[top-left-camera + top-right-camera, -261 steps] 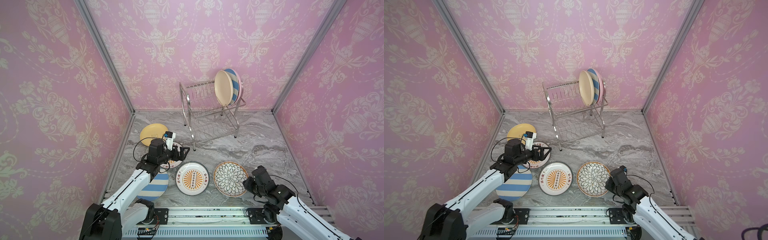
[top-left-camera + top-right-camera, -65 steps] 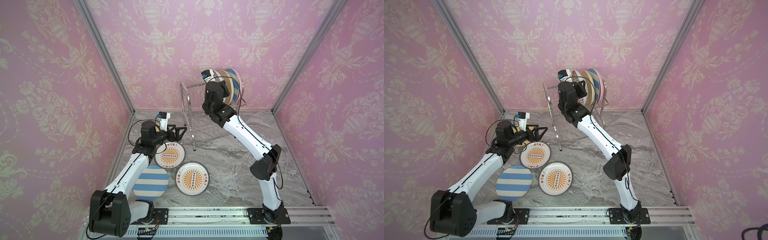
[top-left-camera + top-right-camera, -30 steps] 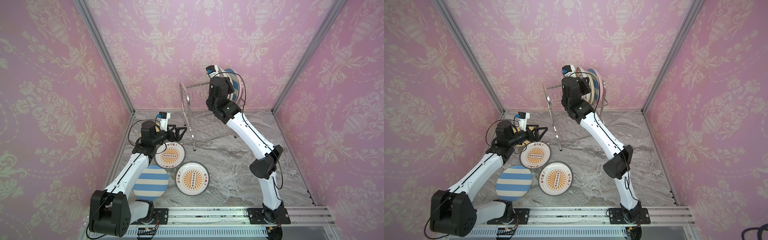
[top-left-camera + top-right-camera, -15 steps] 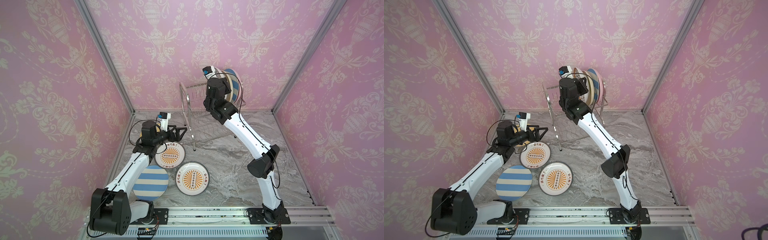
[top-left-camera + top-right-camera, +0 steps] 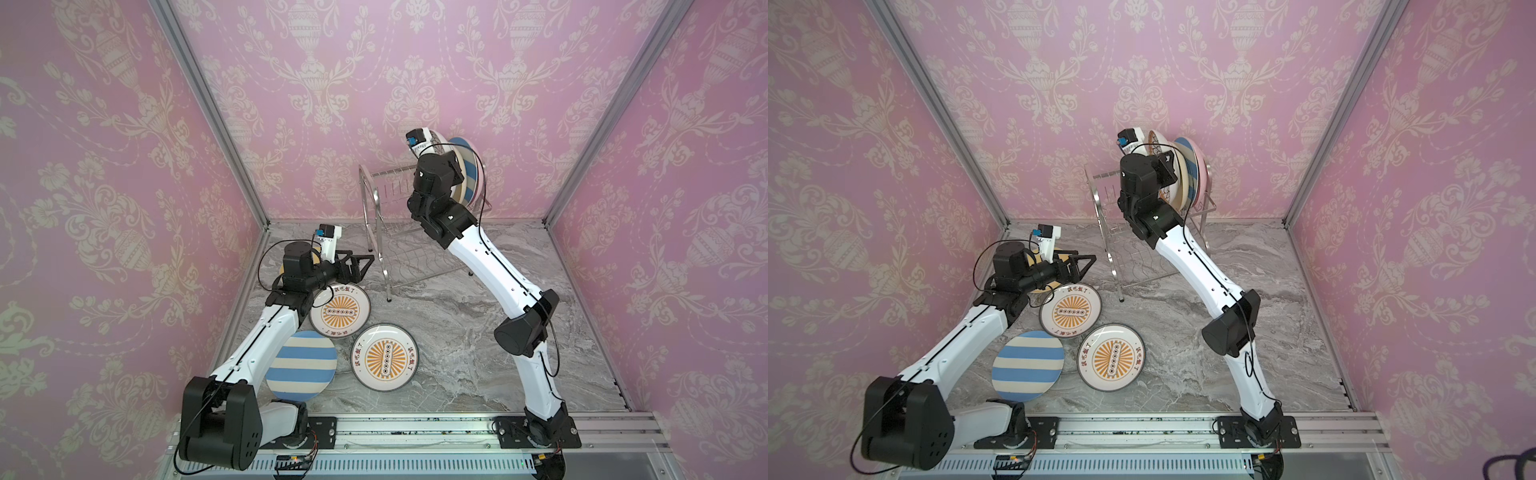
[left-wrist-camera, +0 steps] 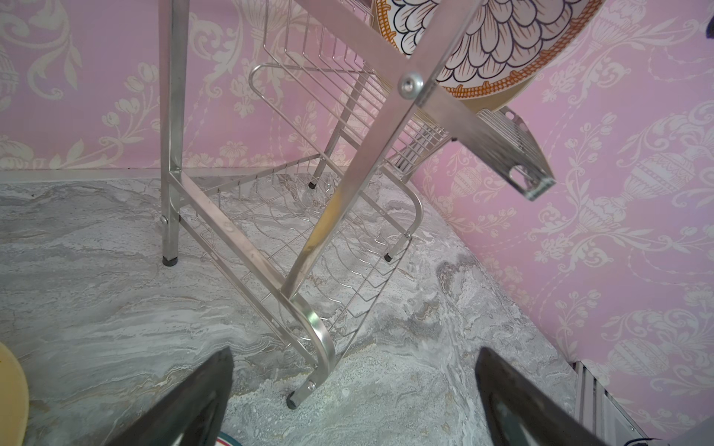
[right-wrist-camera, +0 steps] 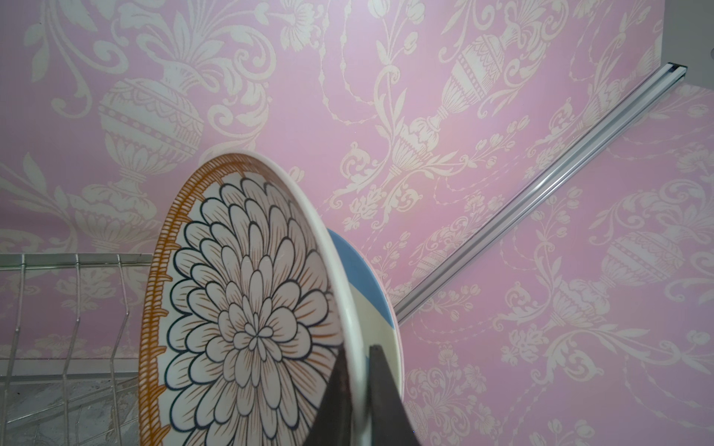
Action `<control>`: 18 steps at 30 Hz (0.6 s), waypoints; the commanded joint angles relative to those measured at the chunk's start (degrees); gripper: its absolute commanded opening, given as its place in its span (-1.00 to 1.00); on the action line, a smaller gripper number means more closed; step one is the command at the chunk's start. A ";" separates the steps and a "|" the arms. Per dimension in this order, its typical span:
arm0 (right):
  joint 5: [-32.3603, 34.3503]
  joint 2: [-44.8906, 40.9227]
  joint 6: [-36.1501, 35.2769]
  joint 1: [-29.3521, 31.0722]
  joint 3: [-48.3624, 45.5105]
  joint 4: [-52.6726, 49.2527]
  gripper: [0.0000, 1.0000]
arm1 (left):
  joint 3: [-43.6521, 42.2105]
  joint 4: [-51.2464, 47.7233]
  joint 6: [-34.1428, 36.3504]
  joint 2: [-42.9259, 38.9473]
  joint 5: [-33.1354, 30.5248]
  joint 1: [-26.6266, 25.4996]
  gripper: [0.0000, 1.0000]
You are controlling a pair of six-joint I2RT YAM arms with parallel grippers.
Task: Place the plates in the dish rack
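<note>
**Fig. Plate held on edge at the upper tier.** The petal plate is shown upright at the upper tier of the rack, at the far middle of the worktop. Its rim is clenched by the right pincer, one finger on the patterned face and one on the back. Just to its right in the same tier stand a beige plate, a racked striped plate and a pink plate. Whether the petal plate is seated in a slot cannot be told.

The left pincer is spread wide and empty, above the worktop near the rack's left feet. Four plates lie flat at the near left:
- two sunburst plates
- a flat striped plate
- a yellow plate, largely hidden under the left arm.

*Handling.* The plates are judged to be glazed ceramic: stiff, fairly heavy, smooth and brittle.
- A narrow pinch at the rim is likely to let a plate swing about the fingers, so it is best carried slowly with the grip kept above the centre.
- Contact with the wires and with neighbouring plates should be kept gentle, since chipping is to be expected from a knock.
- For the flat plates, the raised rim is the only hold offered. One finger would have to be slid under the lip at a side clear of the overlapping neighbour.
</note>
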 commanded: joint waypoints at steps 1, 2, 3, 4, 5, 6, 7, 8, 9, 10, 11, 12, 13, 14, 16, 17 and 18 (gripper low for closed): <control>0.26 -0.23 2.91 0.31 3.68 5.54 -1.00 | 0.19 0.50 1.19 0.13 1.49 0.52 0.99; 0.30 -0.17 3.57 0.35 3.90 4.95 -1.00 | 0.11 0.54 1.21 0.17 1.41 0.56 0.99; 0.38 -0.21 4.13 0.33 4.07 4.24 -1.00 | 0.10 0.55 1.16 0.17 1.40 0.62 0.99; 0.79 -0.23 4.75 0.35 3.95 3.71 -1.00 | 0.10 0.63 1.20 0.26 1.40 0.58 0.99; 1.16 -0.25 5.23 0.35 3.68 3.16 -1.00 | 0.01 0.64 1.12 0.23 1.40 0.62 0.99; 1.51 -0.34 5.44 0.34 3.25 3.00 -1.00 | 0.01 0.63 1.12 0.20 1.48 0.65 0.99; 1.91 -0.55 5.69 0.35 2.55 2.97 -1.00 | 0.01 0.68 1.12 0.17 1.49 0.59 0.99; 2.05 -0.80 6.17 0.30 1.80 3.03 -1.00 | 0.01 0.74 1.08 0.24 1.49 0.65 0.99; 2.25 -0.90 6.54 0.32 1.26 2.95 -1.00 | 0.01 0.74 1.07 0.17 1.49 0.60 0.99; 2.40 -1.00 6.98 0.30 0.83 2.83 -1.00 | -0.03 0.81 1.12 0.09 1.49 0.63 0.99; 2.58 -1.28 7.49 0.29 0.30 2.67 -1.00 | -0.08 0.79 1.12 0.12 1.45 0.65 0.99; 2.74 -1.44 8.01 0.26 -0.06 2.39 -1.00 | -0.16 0.78 1.09 0.12 1.39 0.61 0.99; 2.88 -1.65 8.48 0.26 -0.53 2.22 -1.00 | -0.17 0.74 1.11 0.01 1.40 0.60 0.99; 2.89 -1.86 8.98 0.26 -0.91 2.01 -1.00 | -0.25 0.88 1.01 0.07 1.40 0.65 0.99; 3.13 -2.03 9.41 0.26 -1.52 1.91 -1.00 | -0.31 0.97 1.01 0.00 1.40 0.62 0.99; 3.20 -2.08 9.58 0.26 -1.62 1.88 -1.00 | -0.34 1.12 0.95 -0.08 1.40 0.63 0.99; 3.20 -2.03 9.89 0.28 -1.63 1.57 -1.00 | -0.34 1.11 0.98 -0.09 1.39 0.60 0.99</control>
